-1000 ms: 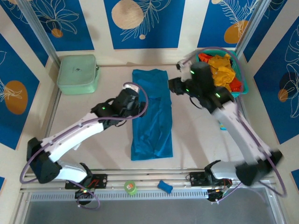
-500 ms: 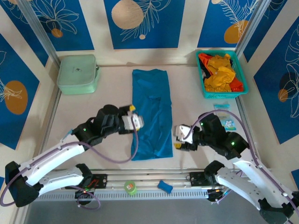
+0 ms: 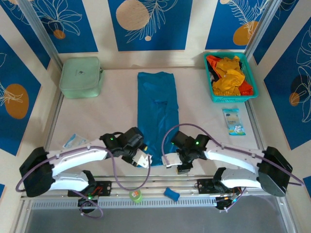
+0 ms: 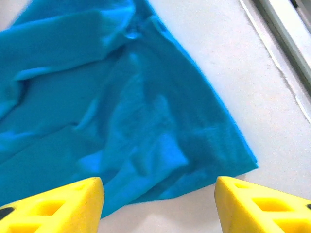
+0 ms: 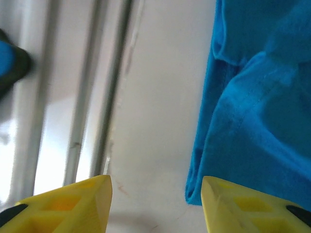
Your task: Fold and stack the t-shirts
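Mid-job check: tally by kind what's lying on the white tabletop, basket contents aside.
Blue t-shirt: 1
Teal basket: 1
Mint-green case: 1
Small packets: 2
Total: 5

I am getting bright, even light from above in the top view, and the arms are casting only faint, soft-edged shadows on the table. On the left wrist feed, the blue t-shirt ahead of the left fingers is reading slightly soft, but the fingers themselves are sharp at the frame's bottom edge. On the right wrist feed, the metal rail beyond the right fingers is smearing and glaring white.
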